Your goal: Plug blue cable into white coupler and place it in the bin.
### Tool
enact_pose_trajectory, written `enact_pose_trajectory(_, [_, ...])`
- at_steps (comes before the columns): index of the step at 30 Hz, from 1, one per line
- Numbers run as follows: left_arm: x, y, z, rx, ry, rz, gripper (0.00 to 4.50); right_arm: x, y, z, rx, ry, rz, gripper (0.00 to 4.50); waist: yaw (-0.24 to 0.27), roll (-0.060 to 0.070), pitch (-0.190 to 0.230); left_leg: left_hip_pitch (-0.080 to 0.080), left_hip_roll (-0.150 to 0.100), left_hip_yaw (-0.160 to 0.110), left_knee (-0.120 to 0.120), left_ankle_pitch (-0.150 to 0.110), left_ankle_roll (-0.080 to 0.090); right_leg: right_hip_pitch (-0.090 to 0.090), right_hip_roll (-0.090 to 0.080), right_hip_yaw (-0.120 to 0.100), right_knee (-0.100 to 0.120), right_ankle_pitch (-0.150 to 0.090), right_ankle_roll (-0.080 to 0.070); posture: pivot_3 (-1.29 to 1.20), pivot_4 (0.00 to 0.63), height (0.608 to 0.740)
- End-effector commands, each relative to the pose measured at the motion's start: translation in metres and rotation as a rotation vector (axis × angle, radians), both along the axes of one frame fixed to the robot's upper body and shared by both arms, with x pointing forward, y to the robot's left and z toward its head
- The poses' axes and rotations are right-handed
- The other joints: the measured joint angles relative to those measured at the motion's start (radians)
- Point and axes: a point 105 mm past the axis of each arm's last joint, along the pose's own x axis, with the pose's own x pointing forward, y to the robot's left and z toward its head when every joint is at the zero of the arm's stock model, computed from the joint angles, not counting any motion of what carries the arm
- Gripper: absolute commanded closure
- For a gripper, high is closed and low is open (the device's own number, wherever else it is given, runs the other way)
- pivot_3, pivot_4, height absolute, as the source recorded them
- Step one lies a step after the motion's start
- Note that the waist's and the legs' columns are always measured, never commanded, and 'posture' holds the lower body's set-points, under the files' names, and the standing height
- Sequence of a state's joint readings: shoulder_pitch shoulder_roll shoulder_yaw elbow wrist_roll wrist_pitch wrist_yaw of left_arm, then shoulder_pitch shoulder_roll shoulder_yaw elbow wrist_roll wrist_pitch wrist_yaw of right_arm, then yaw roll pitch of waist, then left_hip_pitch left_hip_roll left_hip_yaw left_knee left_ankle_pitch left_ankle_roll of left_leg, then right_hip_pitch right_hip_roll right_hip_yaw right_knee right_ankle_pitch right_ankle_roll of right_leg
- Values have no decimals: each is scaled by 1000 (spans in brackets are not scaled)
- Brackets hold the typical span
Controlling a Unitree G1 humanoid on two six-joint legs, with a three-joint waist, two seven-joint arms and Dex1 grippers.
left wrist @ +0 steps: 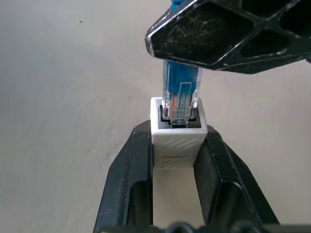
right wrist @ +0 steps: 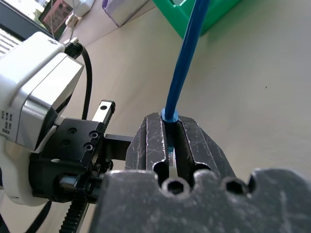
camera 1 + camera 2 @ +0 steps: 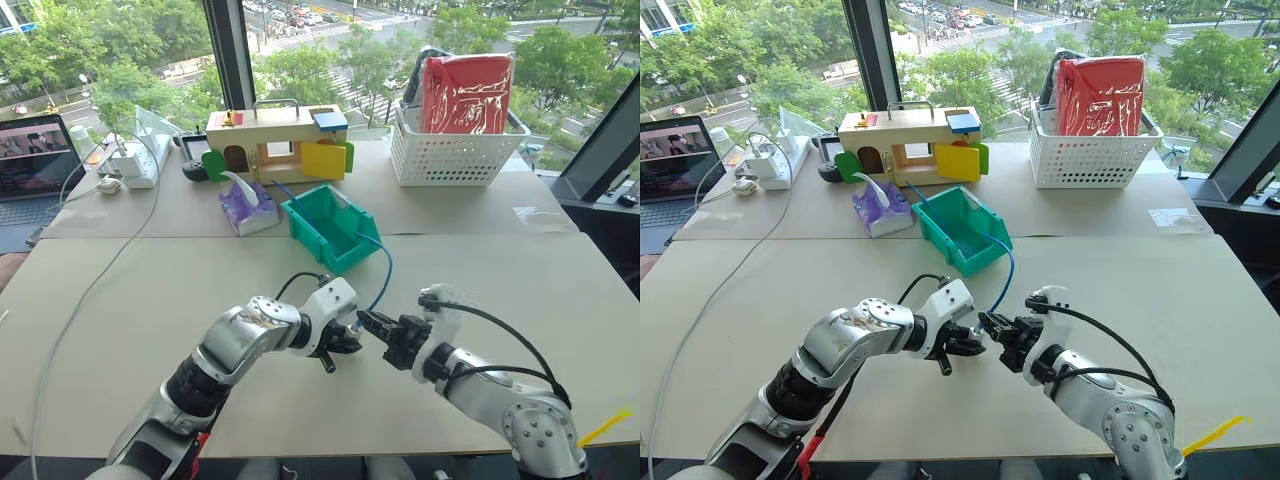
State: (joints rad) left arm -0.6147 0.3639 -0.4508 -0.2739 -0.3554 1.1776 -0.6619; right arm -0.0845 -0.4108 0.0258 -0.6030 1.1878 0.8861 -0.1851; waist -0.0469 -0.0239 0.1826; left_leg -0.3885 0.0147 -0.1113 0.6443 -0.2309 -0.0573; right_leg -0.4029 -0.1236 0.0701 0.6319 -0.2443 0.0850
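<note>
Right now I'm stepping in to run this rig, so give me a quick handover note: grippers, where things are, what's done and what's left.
Left gripper: shut on the white coupler, held above the table.
Right gripper: shut on the blue cable just behind its plug.
The plug sits in the coupler's socket; whether it has clicked fully home I cannot tell.
The cable's other end trails back into the green bin in the middle of the table.
Done: both parts picked up and brought together.
Left: finish seating the plug if needed, then put the joined pair in the bin.

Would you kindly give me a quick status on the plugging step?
Left claw shut on white coupler. Right claw shut on blue cable, plug entering socket. Nothing in the way.
</note>
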Motion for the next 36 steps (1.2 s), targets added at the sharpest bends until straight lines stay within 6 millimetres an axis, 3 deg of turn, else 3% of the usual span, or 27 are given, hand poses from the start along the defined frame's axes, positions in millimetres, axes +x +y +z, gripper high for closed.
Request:
enact_pose_trajectory(1, [-7,-5,0,8,6,-46,3835,-10,12,-9,-66,27,71,4500,0,0,0,0,0,0,0,0,0,0,0,0,0,0,0,0,150,740])
enact_pose_trajectory(19, [-9,-7,-3,4,53,-27,3835,-7,5,-26,-84,94,-12,4500,0,0,-14,1,0,0,-1,0,0,0,0,0,-1,0,0,0,150,740])
enact_pose_trajectory(29, [-18,-20,-4,-38,137,-52,3835,-25,16,-31,-111,107,51,4500,4,0,-20,1,0,0,-1,-1,1,2,0,0,-2,0,0,0,150,740])
enact_pose_trajectory(36, [-22,-19,-3,-14,147,-108,3835,-35,18,-39,-99,153,73,4500,4,0,-20,9,0,0,-1,-3,4,11,0,0,-5,-2,1,0,150,740])
